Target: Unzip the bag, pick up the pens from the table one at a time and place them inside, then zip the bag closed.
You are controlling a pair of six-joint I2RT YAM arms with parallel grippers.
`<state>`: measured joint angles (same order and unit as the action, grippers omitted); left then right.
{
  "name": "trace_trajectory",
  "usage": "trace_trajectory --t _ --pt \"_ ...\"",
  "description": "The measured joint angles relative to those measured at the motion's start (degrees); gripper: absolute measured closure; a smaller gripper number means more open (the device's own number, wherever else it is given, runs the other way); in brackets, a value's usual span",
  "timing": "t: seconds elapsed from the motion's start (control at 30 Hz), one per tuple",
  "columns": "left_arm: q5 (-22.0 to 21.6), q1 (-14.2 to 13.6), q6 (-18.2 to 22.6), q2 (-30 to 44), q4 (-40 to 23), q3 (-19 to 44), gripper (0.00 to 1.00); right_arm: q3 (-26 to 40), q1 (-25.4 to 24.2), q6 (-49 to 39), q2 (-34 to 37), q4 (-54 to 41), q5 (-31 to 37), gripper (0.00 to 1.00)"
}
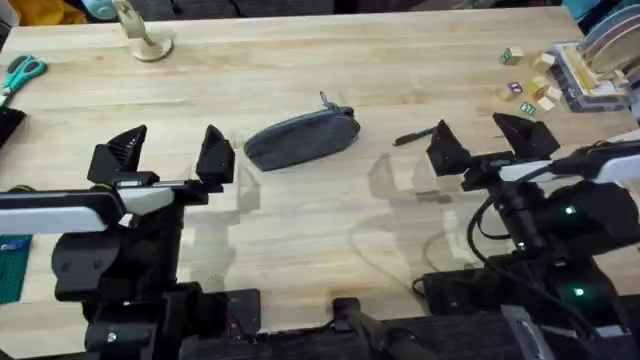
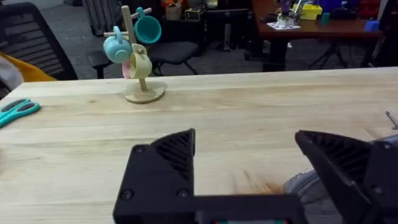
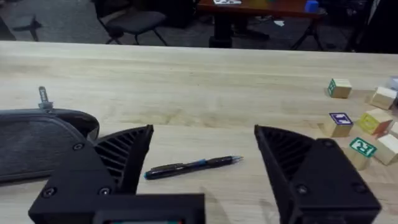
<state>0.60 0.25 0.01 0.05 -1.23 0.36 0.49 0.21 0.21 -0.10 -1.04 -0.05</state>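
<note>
Both arms reach forward low over the table (image 1: 330, 220), each with its wrist level and its fingers pointing away from the bases. The left gripper (image 1: 165, 155) has its two black fingers spread wide apart with nothing between them; the bag (image 1: 300, 137) lies just beyond and to the right of its right finger, its grey edge showing beside that finger in the left wrist view. The bag rests on its side on the wood, with its small pull tab (image 1: 325, 100) sticking up at the far end. The right gripper (image 1: 480, 140) is also spread wide and holds nothing. A pen (image 3: 193, 165) lies flat on the table between and just ahead of its fingers, crosswise to them, closest to the left finger. The bag sits to the left of this gripper, between the two arms.
</note>
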Motion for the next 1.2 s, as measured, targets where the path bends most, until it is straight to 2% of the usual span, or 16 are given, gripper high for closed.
trace_trajectory --t 0.27,0.4,0.47,0.6,0.73,1.2 --pt "0.00 -0.02 0.46 0.00 -0.41 0.07 0.007 0.82 0.00 1.62 0.00 -2.14 0.02 0.004" --pt "0.00 -0.02 0.63 0.00 -6.11 2.18 0.007 3.52 0.00 2.85 0.00 -8.24 -0.45 0.004" --pt "0.00 -0.02 0.71 0.00 -10.34 4.82 0.007 5.78 0.00 3.18 0.01 -14.29 -0.67 0.004" --pt "0.00 0.00 1.85 0.26 -18.27 12.33 0.007 9.73 0.00 3.46 0.11 -19.97 -0.99 0.004" --pt "0.00 -0.02 2.82 3.18 -22.49 19.16 0.007 16.75 0.00 3.69 1.28 -23.77 -1.18 0.005" --pt "1.11 -0.01 3.30 24.68 -26.58 38.50 0.007 40.50 0.00 4.07 16.63 -35.47 -1.27 0.005"
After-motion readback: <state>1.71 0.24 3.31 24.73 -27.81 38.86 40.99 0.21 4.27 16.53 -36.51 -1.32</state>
